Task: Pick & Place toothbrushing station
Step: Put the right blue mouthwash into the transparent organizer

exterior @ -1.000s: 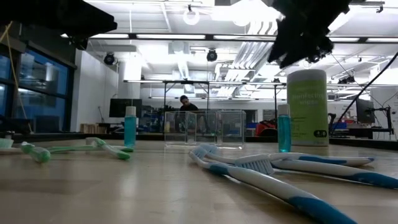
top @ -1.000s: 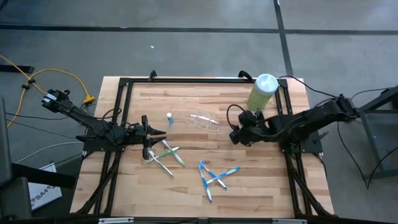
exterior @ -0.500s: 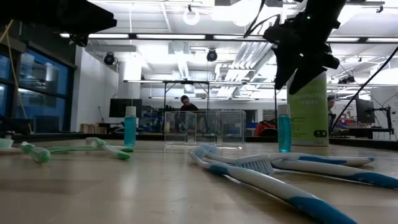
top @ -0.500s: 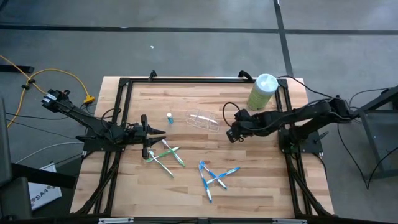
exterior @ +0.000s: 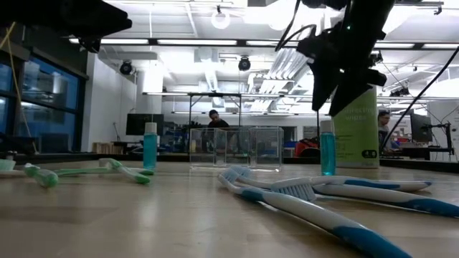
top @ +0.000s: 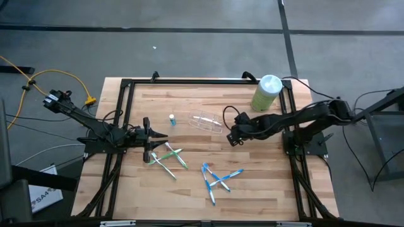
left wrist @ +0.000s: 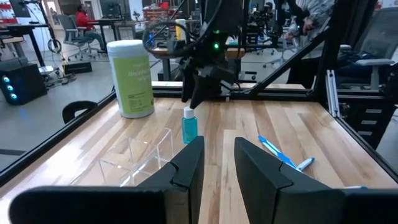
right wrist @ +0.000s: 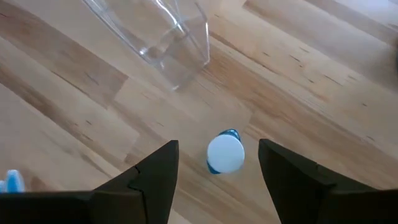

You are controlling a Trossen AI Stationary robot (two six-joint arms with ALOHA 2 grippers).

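Observation:
A clear plastic box with compartments stands at the table's middle. One small blue tube with a white top [top: 172,118] stands upright to its left. A second tube [right wrist: 225,154] stands upright under my right gripper [top: 231,136], which is open and hovers above it, fingers pointing down on either side without touching. Green-white toothbrushes [top: 167,157] and blue-white toothbrushes [top: 218,178] lie flat on the near half of the table. My left gripper [top: 161,135] is open and empty, just on the far side of the green toothbrushes.
A tall pale green canister with a white top [top: 267,93] stands at the far right corner, behind my right arm. A black frame [top: 189,81] runs around the table's edges. People sit in the room beyond the table.
My right gripper has come down, and now stands over the second tube near the box's right end. Its fingers stay open. Nothing on the table has moved.

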